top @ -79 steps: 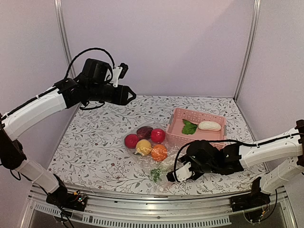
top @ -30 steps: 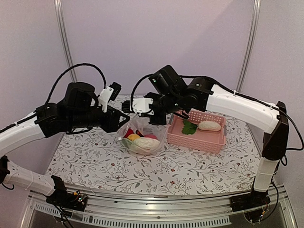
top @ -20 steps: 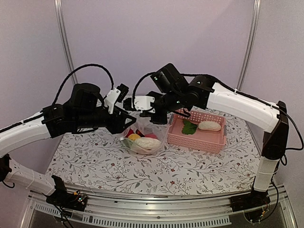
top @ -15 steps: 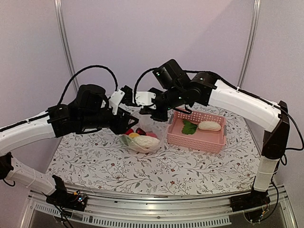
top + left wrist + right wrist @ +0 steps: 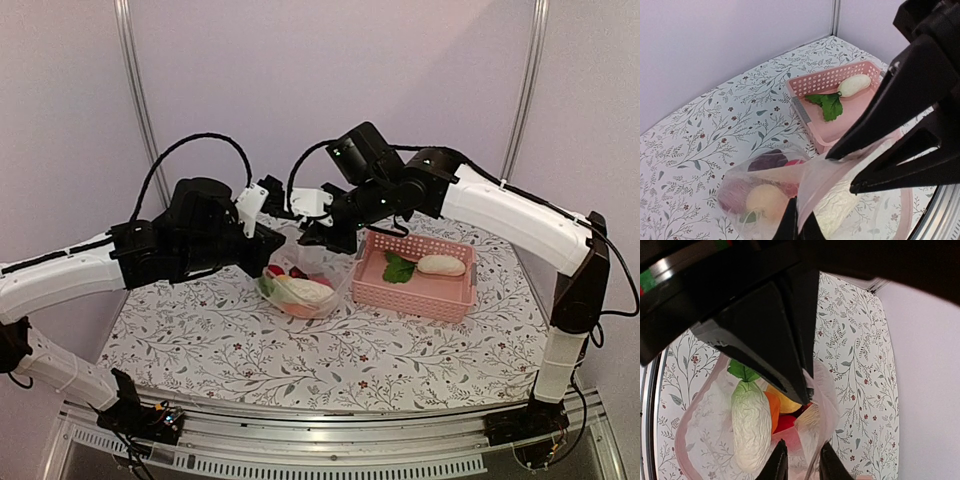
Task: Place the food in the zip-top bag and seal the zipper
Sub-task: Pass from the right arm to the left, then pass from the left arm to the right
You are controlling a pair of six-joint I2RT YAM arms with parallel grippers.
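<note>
The clear zip-top bag [image 5: 300, 292] hangs just above the table between my two grippers. Inside it are a pale cabbage-like piece [image 5: 750, 425], an orange piece [image 5: 772, 407], a yellow one [image 5: 786, 400], a red ball [image 5: 784, 422] and a dark maroon one [image 5: 767, 161]. My left gripper [image 5: 799, 225] is shut on the bag's upper edge. The jaws of my right gripper [image 5: 801, 462] stand slightly apart, with the bag's film loose between them. The pinkish zipper [image 5: 690, 412] curves along the open mouth. A white oblong [image 5: 441, 264] and a green leafy piece [image 5: 398, 268] lie in the basket.
The pink perforated basket [image 5: 410, 298] sits on the floral table [image 5: 200, 330] right of the bag. Both arms cross above the table's middle, fingertips nearly touching. Walls enclose the back and sides.
My left gripper has moved in to the bag's top edge and shut on it. My right gripper's jaws have parted a little. The bag has risen slightly.
</note>
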